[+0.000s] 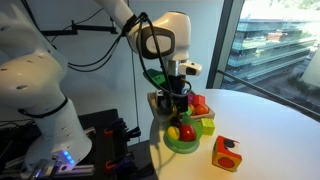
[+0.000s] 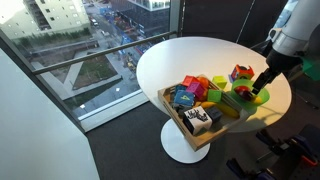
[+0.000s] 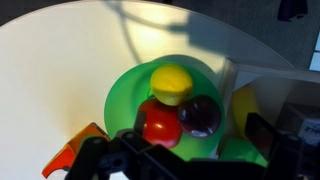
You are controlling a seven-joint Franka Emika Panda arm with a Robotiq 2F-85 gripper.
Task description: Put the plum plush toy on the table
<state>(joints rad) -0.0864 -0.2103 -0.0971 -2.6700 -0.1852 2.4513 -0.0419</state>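
The plum plush toy (image 3: 200, 115) is a dark maroon ball lying in a green bowl (image 3: 128, 85), touching a brighter red round toy (image 3: 160, 122) and a yellow toy (image 3: 171, 82). The bowl stands on the white table (image 3: 60, 70) and shows in both exterior views (image 1: 181, 146) (image 2: 259, 98). My gripper (image 3: 199, 127) is open and empty, hanging just above the bowl with its fingers either side of the red and plum toys. It also shows in both exterior views (image 1: 178, 102) (image 2: 264, 84). I can make out the plum toy in the exterior views.
An orange block with red spots (image 1: 226, 153) (image 3: 72, 152) lies on the table beside the bowl. A wooden box (image 2: 178, 120) full of coloured toys (image 1: 203, 108) stands right next to the bowl. The table's rounded edge (image 2: 150, 92) faces a large window.
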